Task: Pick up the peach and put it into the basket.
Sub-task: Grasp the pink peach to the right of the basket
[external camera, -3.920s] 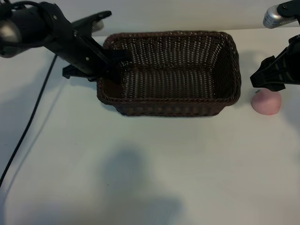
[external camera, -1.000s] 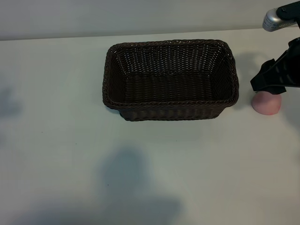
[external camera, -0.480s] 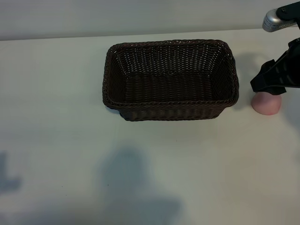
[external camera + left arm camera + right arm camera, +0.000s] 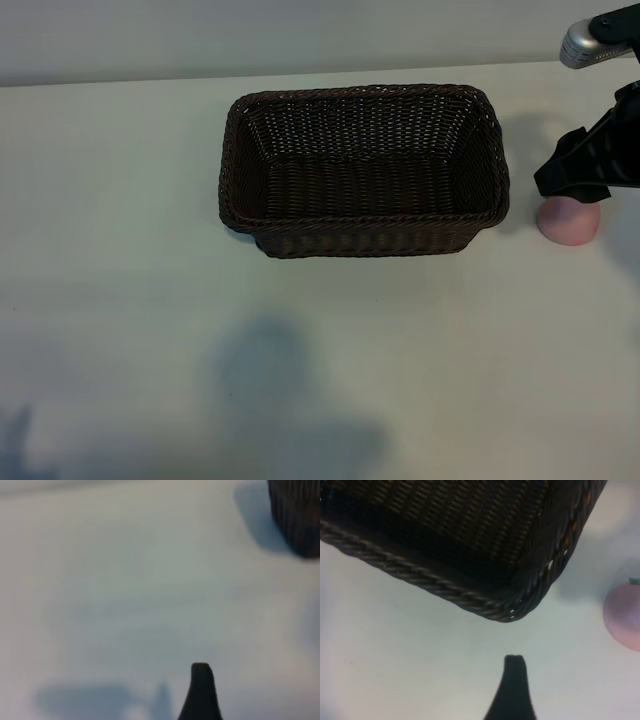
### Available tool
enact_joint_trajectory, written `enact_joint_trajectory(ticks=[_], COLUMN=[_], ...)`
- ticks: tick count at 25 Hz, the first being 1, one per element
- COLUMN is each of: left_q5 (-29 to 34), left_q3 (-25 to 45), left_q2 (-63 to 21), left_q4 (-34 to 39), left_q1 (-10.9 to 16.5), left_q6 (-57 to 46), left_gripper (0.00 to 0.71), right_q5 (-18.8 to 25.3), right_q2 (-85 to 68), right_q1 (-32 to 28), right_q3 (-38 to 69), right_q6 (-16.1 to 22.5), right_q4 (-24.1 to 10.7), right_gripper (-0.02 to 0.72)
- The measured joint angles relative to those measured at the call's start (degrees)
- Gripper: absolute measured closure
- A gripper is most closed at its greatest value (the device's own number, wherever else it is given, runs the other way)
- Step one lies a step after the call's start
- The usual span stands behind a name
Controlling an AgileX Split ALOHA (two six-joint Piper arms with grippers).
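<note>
Right claw (image 4: 578, 172) hangs at the far right side of the basket (image 4: 364, 170), just above the peach (image 4: 568, 221). Its black body covers the upper part of the fruit in the view from outside. Its two fingers stand apart and hold nothing. In its own wrist view only one dark finger (image 4: 512, 687) shows, over bare white bench (image 4: 400, 645), with a rounded corner of the basket (image 4: 520, 605) near the fingertip and the peach (image 4: 625, 612) at the edge of the picture, apart from that finger.

The peach is pale pink, with a small green leaf on it. It lies on the white bench (image 4: 130, 250) just beside the right short wall of the basket and does not touch it. It is outside the basket, not in it.

The basket is dark brown, woven, with a braided rim, and stands on the bench with its long side toward the camera.

The left claw does not show in the outside view. In its own wrist view one dark finger (image 4: 201, 692) points over the bench (image 4: 125, 580), well apart from the basket, whose one dark corner (image 4: 297, 515) shows far off. Its fingers are apart too, and nothing is between them.
</note>
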Motion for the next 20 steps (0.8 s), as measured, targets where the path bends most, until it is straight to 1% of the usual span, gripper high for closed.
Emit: enact_joint_trajectory(ticks=[3, 8, 9, 12, 14, 16, 20], left_q5=[-1.34, -2.02, -2.13, -2.18, -2.22, -2.22, -2.22], left_q3=[1.64, 2.04, 2.04, 2.10, 2.10, 2.10, 2.10], left_q2=[0.00, 0.00, 0.00, 0.00, 0.00, 0.00, 0.00], left_q4=[0.04, 0.25, 0.25, 0.25, 0.25, 0.25, 0.25], left_q1=[0.00, 0.00, 0.00, 0.00, 0.00, 0.00, 0.00], left_q6=[-0.24, -0.30, -0.30, -0.30, -0.30, -0.25, -0.25], left_gripper=[0.135, 0.135, 0.135, 0.135, 0.135, 0.135, 0.135], right_q5=[0.00, 0.00, -0.08, -1.75, -3.84, -5.90, -9.58], right_q2=[0.00, 0.00, 0.00, 0.70, 2.24, 5.30, 12.91], right_q1=[0.00, 0.00, 0.00, 0.00, 0.00, 0.00, 0.00], right_q3=[0.00, 0.00, 0.00, 0.00, 0.00, 0.00, 0.00], right_q6=[0.00, 0.06, 0.54, 5.11, 8.52, 12.85, 22.83], right_q4=[-0.17, -0.22, -0.22, -0.80, -3.00, -7.11, -15.50], right_gripper=[0.110, 0.110, 0.110, 0.113, 0.119, 0.130, 0.137])
